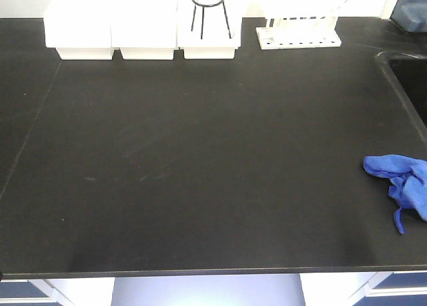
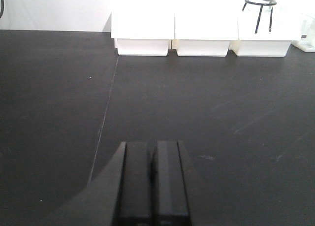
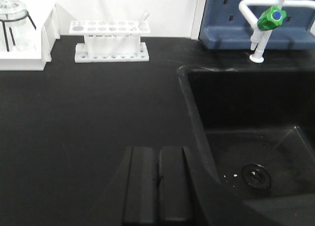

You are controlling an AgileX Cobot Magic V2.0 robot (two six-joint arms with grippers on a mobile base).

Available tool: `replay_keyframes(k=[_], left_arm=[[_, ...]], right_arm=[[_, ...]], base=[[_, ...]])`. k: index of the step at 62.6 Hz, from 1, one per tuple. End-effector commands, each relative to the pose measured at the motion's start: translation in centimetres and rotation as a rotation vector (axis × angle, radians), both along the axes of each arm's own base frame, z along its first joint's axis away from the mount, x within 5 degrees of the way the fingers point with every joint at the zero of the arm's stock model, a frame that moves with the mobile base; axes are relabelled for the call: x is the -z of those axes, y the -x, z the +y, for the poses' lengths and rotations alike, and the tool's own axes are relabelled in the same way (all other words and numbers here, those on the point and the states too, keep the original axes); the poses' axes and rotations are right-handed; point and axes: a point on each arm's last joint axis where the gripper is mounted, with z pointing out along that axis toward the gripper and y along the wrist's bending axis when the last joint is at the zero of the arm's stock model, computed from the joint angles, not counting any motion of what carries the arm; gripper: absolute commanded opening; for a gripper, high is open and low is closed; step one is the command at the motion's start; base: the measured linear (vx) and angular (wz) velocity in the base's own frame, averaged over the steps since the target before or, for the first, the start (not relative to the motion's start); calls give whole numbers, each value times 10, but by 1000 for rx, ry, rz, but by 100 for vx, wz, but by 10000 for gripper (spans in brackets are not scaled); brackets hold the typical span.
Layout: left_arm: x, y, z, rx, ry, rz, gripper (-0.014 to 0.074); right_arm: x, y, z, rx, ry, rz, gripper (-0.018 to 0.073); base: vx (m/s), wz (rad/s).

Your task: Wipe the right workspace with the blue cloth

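A small, wrinkled royal-blue fabric cloth (image 1: pixel 400 183) lies untouched on the matte black table (image 1: pixel 200 153), just in front of the recessed black sink (image 1: pixel 410 86). The left gripper (image 2: pixel 152 147) hovers well left of the sink, the right gripper (image 3: pixel 158 149) beside its left rim; both pairs of fingers are pressed together, empty. We judge wiping unstarted: next the right fingers must open and reach the cloth.

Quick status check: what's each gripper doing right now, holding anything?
Left gripper: closed, holding nothing.
Right gripper: closed, holding nothing; the blue cloth lies loose, in neither gripper.
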Motion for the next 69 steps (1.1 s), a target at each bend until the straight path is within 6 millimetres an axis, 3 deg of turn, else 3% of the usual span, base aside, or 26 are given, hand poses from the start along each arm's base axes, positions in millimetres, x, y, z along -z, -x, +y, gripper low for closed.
replay_keyframes(k=[1,12,20,27,37,44,51,69], left_arm=[[2,-1,-1,14,9,-64,-6],[2,-1,-1,14,9,-64,-6],[2,-1,-1,14,9,-64,-6],[2,-1,-1,14,9,-64,-6],[2,-1,-1,14,9,-64,-6],[2,-1,-1,14,9,-64,-6],[2,-1,-1,14,9,-64,-6],[2,-1,-1,14,9,-64,-6]], right_arm=[[-15,-7,-1,0,29,-73,-8],[-15,-8,-1,0,36,-70,13],[-15,-8,-2,4,45,-69,103],[-15,-8,-3,6,54,-69,266],[-16,-8,-6,22,113,-78,568],[-16,-10,-8,41,125,-71,676],[-4,-28,-13,107,86,39,670],[51,-107,-23,170,142,375,571]], base=[[0,0],[0,0],[0,0],[0,0],[0,0],[0,0],[0,0],[0,0]])
